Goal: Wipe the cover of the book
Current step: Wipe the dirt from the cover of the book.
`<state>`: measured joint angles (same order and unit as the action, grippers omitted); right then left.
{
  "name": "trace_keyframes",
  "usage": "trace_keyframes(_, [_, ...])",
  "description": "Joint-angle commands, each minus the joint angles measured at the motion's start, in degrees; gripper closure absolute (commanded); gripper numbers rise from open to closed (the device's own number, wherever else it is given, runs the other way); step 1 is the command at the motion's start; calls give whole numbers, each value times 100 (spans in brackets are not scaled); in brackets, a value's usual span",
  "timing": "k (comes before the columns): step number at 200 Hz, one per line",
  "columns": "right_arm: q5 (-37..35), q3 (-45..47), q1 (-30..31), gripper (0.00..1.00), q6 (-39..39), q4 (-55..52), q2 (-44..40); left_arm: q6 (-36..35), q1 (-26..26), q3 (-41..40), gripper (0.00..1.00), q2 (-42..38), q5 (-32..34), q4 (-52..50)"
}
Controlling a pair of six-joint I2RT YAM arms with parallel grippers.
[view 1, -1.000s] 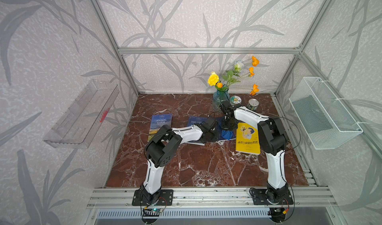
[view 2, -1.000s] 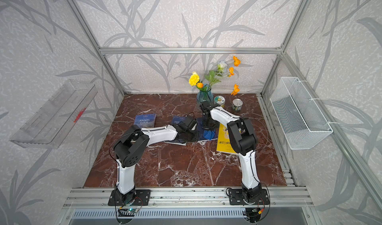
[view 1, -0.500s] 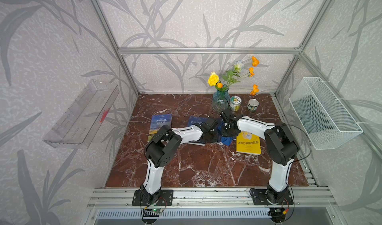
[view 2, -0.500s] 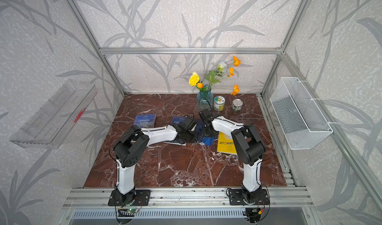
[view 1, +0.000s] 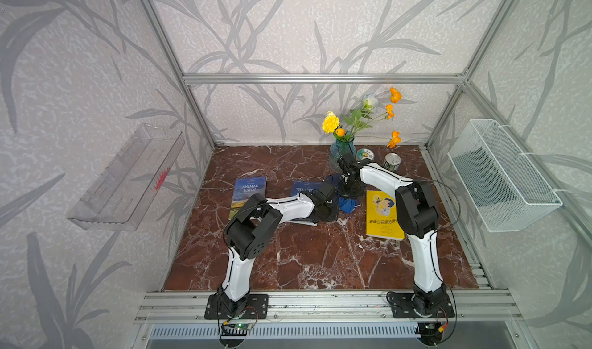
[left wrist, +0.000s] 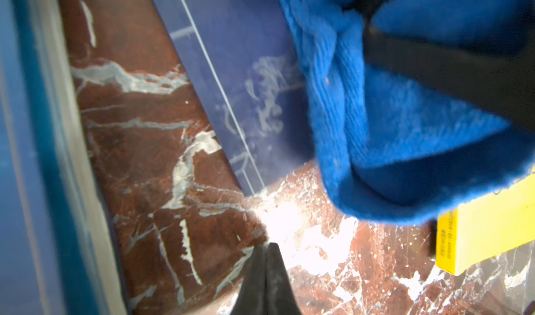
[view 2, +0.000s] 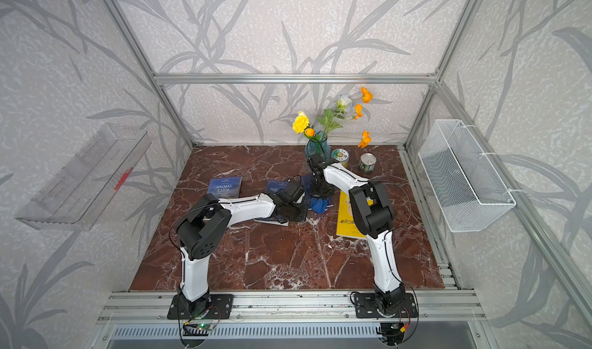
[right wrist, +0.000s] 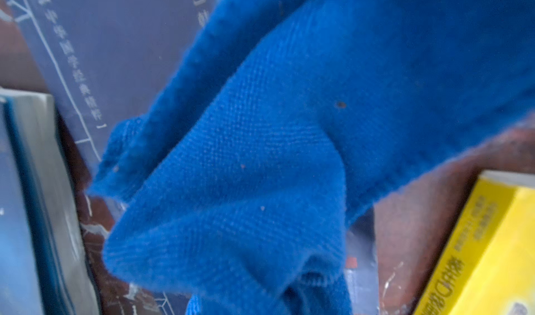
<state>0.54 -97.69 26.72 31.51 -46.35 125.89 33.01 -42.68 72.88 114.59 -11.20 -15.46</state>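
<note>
The book, navy with white Chinese lettering, lies on the red marble table beside a yellow book. The right tool, clamped on a blue cloth, hangs over it. The left tool is pinched together. A glass vase holds flowers. A blue book reads "ANIMAL FARM". Leaf-patterned walls all round.

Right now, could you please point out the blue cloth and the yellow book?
blue cloth (view 1: 349, 204), in a top view, its bunched fold.
yellow book (view 1: 380, 215), in a top view, its bare cover.
</note>
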Motion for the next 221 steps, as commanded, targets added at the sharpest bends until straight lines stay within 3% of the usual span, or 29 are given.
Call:
trace_keyframes(1, [-31, 708, 158, 95, 45, -192, 407, -98, 24, -146, 98, 118, 172, -614])
trace_keyframes(68, [71, 2497, 751, 95, 347, 449, -748, -24, 35, -193, 98, 75, -25, -553])
trace_keyframes(102, [-244, 1810, 567, 95, 100, 73, -455, -1, 37, -197, 98, 106, -65, -528])
trace_keyframes(145, [-93, 807, 240, 95, 14, -217, -32, -36, 40, -195, 98, 100, 15, -554])
trace_keyframes(221, [-45, 1142, 211, 94, 88, -112, -1038, -15, 52, -204, 98, 112, -13, -528])
